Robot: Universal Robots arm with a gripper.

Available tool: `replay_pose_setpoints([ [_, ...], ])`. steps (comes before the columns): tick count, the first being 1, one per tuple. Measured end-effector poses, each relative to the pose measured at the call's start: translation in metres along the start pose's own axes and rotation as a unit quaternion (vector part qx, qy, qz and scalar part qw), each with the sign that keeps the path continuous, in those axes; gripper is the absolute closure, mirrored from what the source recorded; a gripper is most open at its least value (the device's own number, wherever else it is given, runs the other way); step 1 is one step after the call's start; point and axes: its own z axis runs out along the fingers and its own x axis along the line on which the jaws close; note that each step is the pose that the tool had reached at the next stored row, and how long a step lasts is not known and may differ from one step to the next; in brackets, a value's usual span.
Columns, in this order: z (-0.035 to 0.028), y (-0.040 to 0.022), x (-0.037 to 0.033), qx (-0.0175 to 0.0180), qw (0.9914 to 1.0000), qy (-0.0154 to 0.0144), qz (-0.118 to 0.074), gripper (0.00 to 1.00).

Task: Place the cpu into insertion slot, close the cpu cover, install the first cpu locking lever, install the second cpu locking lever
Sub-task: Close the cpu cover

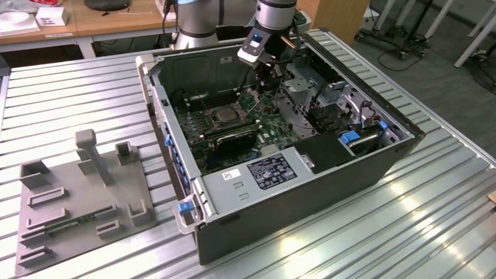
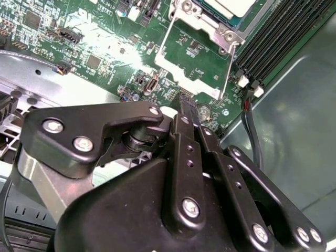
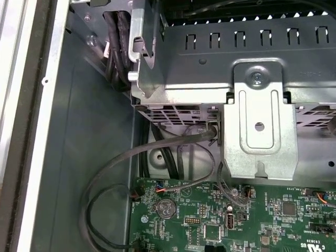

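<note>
An open computer case (image 1: 310,192) lies on its side on the ribbed metal bench (image 1: 434,209). The arm's pincer (image 1: 268,78) hangs inside it at the upper centre of the exterior view, just above the green motherboard (image 1: 268,125).

The cpu (image 1: 225,114) lies flat in the insertion slot (image 2: 210,22), grey face up, its edges square with the slot's silver rim. It sits near the middle of the board, below the pincer and toward the exterior view's left.

The cpu cover (image 2: 186,83) is not down: it stands tilted up from the slot's edge nearest the pincer. In the second wrist view we look through its square window to bare green board. A thin wire lever (image 2: 229,65) runs along one side of the cover.

In that view the pincer's black linkage points at the board just beside the raised cover — we can make out no contact. The pincer is shut, and it has hold of nothing.

Long black memory slots (image 2: 273,37) run alongside the insertion slot. The first wrist view takes in a grey metal drive cage (image 3: 262,79), black cables (image 3: 157,149) looping beside it and a coin cell (image 3: 167,208) on the board.

At the exterior view's left a grey fixture plate (image 1: 85,192) sits on the bench, close beside the case.
</note>
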Motion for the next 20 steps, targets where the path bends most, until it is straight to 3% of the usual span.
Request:
replay_pose_setpoints([
  [8,0.0012,0.0004,0.0000,0.0000,1.00000,-0.0001,0.000,0.89],
  [11,0.0018,0.0006,-0.0001,0.0047,0.99999,0.0001,0.000,0.89],
  [20,0.0021,0.0009,-0.0001,0.0071,0.99997,0.0000,0.000,0.89],
])
